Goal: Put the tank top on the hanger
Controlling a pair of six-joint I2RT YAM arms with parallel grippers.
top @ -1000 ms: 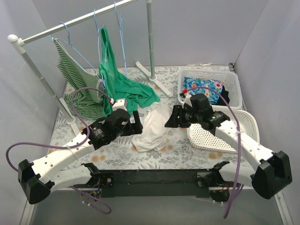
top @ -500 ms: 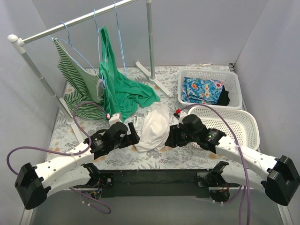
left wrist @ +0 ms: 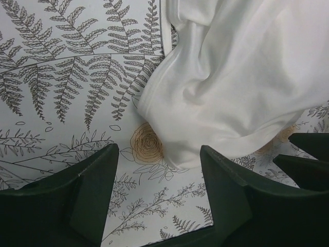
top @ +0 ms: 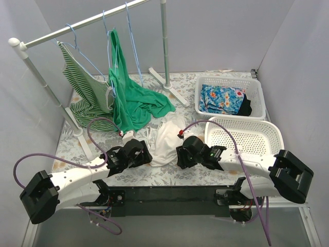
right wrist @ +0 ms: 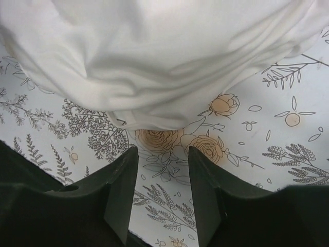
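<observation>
Floral tablecloth (top: 193, 175), grey walls. Tank top (top: 167, 138) lies crumpled mid-table. Left gripper (top: 142, 153) sits at its 8 o'clock, jaws wide and empty, with the hem just ahead of the fingertips in the wrist view. Right gripper (top: 180, 154) is at 5 o'clock, gap narrower, empty, near the hem. Hanger (top: 134, 51) hangs bare on rail (top: 77, 25) at 11 o'clock, well apart.

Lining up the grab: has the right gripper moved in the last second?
Yes. The right gripper has come nearer and slightly left, away from the farther basket, and is now at the near edge of the tank top.
</observation>
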